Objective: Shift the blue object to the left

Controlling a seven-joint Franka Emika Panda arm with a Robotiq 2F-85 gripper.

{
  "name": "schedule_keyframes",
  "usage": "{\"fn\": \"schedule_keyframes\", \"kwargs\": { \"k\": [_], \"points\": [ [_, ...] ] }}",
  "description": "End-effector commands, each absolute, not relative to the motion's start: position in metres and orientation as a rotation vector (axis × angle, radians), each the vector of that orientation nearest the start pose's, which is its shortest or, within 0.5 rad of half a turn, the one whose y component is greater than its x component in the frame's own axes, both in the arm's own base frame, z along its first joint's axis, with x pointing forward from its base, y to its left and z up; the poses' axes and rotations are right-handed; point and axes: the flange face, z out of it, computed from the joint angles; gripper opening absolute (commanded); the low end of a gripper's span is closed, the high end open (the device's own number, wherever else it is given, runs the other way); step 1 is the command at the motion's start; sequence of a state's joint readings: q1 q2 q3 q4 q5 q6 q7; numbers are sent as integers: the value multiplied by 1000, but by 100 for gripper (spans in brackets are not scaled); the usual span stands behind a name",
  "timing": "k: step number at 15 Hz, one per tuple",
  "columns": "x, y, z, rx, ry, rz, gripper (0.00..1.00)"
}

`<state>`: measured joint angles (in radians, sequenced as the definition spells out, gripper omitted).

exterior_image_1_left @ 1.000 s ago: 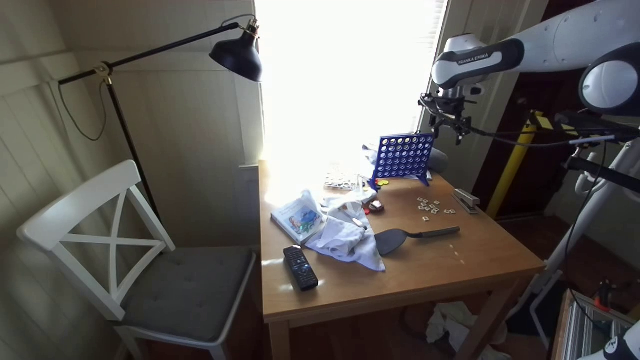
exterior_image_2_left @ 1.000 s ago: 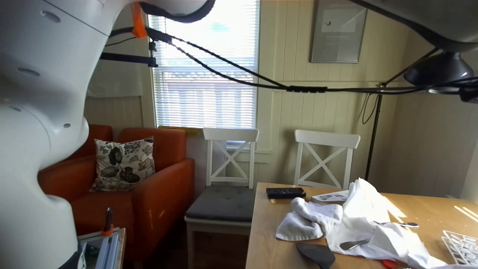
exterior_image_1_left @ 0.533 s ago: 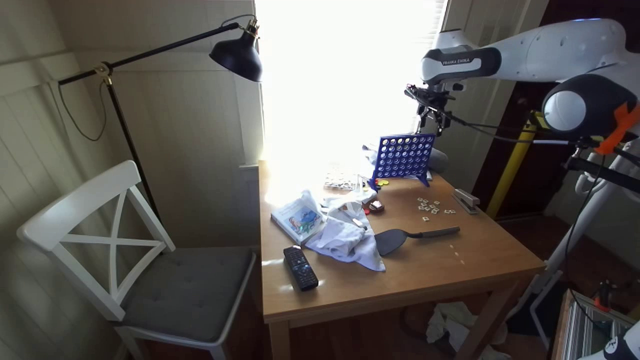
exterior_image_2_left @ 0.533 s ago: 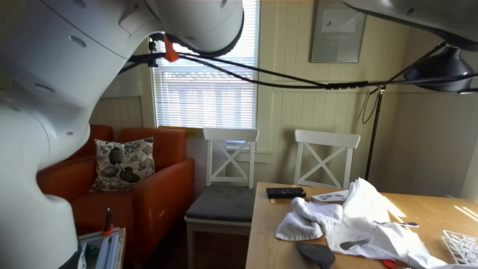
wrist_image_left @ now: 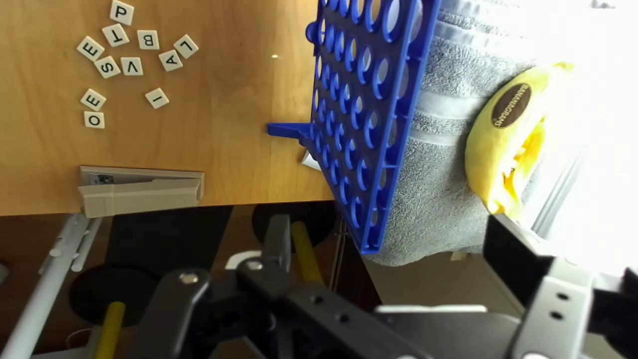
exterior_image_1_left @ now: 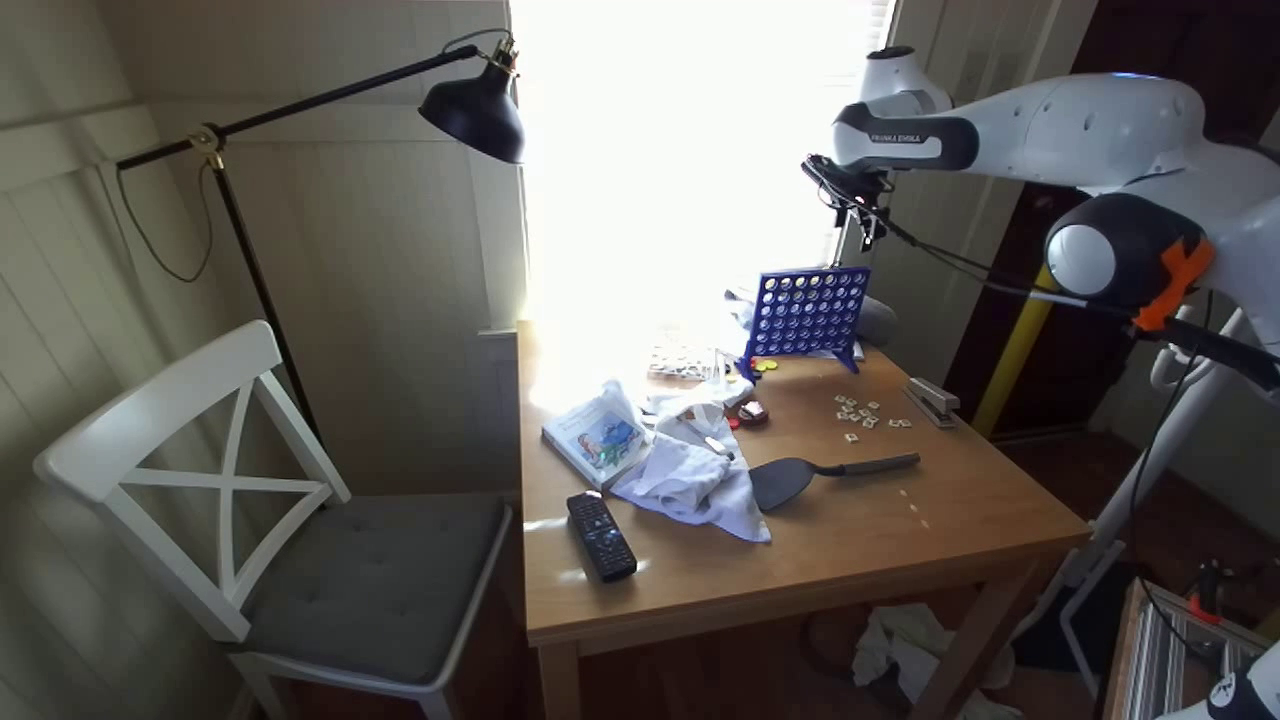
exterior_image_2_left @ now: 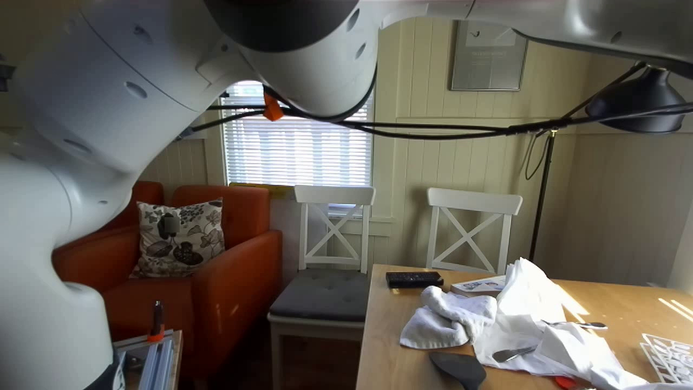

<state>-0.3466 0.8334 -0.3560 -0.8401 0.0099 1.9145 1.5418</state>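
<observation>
Arm: swung further toward picture left since the earlier shot in an exterior view, taking the gripper with it; what lies on the table is where I saw it then.
Gripper: jaws standing wide apart, the fingers well separated on my wrist feed.
Blue grid: upright on its feet toward the window end of the table; the gripper hangs above its upper right corner in an exterior view, a gap showing between them, though I cannot judge the depth.
Grey towel: beyond the grid as my wrist view has it, a yellow pouch lettered BANANAGRAMS lying on it.
Letter tiles: loose on the table, P, T and B among those I can read, near the stapler.
Spatula: lying on the table, blade at the edge of the white cloth.
Remote: lying near a table corner, well apart from the grid.
</observation>
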Motion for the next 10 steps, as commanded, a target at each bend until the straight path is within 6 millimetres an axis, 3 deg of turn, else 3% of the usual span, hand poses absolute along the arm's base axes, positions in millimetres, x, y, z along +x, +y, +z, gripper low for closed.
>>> {"fn": "schedule_keyframes", "kwargs": {
  "k": [1,4,10],
  "points": [
    [679,-411,464,-1565,2767,-652,100],
    [687,-409,459,-1539,2734,-682,100],
    [700,-404,419,-1502,2771,-656,100]
  ]
}}
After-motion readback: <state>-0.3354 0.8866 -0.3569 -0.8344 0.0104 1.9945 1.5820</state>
